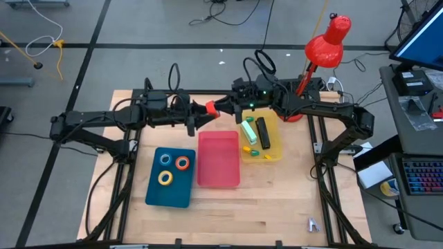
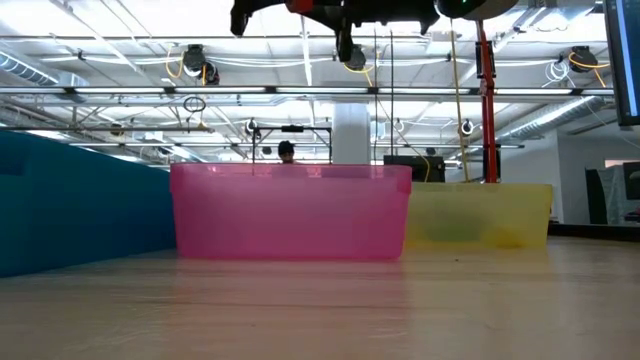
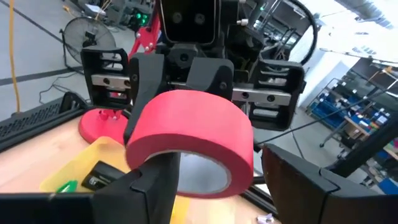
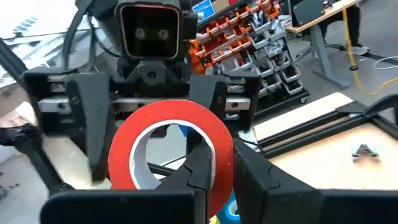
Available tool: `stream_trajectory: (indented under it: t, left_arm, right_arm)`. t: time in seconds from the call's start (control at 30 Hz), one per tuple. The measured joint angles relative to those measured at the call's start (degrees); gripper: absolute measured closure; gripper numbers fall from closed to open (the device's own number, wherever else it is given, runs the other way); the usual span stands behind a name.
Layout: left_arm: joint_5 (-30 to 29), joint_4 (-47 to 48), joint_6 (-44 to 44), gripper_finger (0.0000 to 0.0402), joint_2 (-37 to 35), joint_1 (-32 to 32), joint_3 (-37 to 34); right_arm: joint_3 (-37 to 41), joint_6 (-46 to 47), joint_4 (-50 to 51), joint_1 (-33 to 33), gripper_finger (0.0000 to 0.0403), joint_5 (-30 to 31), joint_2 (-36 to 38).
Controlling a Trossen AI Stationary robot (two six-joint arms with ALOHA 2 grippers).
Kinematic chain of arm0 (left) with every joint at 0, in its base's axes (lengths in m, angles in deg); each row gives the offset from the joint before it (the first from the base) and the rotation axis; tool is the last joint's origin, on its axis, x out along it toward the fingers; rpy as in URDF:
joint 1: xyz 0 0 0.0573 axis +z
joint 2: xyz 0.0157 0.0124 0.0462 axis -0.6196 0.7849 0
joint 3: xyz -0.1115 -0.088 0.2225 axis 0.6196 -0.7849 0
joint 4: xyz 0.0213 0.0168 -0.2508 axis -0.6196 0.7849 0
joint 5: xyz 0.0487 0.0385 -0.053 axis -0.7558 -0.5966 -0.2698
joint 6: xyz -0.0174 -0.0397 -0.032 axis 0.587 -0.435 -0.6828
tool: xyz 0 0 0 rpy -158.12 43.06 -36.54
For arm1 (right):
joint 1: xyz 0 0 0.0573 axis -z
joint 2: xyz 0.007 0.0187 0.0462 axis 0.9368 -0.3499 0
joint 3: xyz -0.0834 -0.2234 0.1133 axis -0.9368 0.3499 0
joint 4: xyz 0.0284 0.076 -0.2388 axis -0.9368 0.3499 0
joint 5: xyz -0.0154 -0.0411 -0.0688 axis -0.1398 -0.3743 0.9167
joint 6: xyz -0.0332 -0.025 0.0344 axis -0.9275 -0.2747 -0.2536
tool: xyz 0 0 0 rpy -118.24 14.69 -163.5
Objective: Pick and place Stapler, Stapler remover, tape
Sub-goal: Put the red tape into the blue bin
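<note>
One red tape roll (image 1: pixel 210 108) hangs in the air above the far edge of the pink tray (image 1: pixel 219 160), held by the right gripper alone. The left gripper (image 1: pixel 201 114) has its jaws set partway apart around the roll's wall. The right gripper (image 1: pixel 220 109) has its jaws nearly together, pinching the roll's wall, one finger inside the ring. Three more rolls, blue (image 1: pixel 165 160), orange (image 1: pixel 182 163) and yellow (image 1: pixel 165 178), lie flat in the blue tray (image 1: pixel 170 196) on the counter (image 1: pixel 277 207). To the right of the pink tray, the yellow tray (image 1: pixel 273 149) holds a black stapler (image 1: pixel 263 132) and a green stapler remover (image 1: pixel 248 130). A red lamp (image 1: pixel 328 40) stands at the counter's far side.
</note>
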Motion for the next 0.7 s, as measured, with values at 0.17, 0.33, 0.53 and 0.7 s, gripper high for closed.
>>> stream_trajectory:
  t: [0.17, 0.33, 0.53, 0.7]
  left_arm:
    - [0.70, -1.99, -0.27, 0.0190, 1.59, 0.13, 0.01]
    - [7.24, -1.90, -0.05, 0.0294, 1.98, 0.87, -0.02]
    - [14.21, 14.29, -5.65, 0.0365, -1.54, 0.86, -0.04]
    - [12.29, 36.66, -16.22, 0.0365, -5.19, -1.88, 0.04]
  right_arm:
    - [0.00, -0.10, 0.05, -0.74, 0.0374, 0.61, -0.08]
    - [0.00, -2.04, 0.42, -1.18, 0.0373, 0.29, -0.15]
    - [-0.03, -6.40, 9.27, -0.62, 0.0292, -1.52, -0.06]
    - [0.01, -9.15, 21.52, 0.23, 0.0236, -2.76, 0.00]
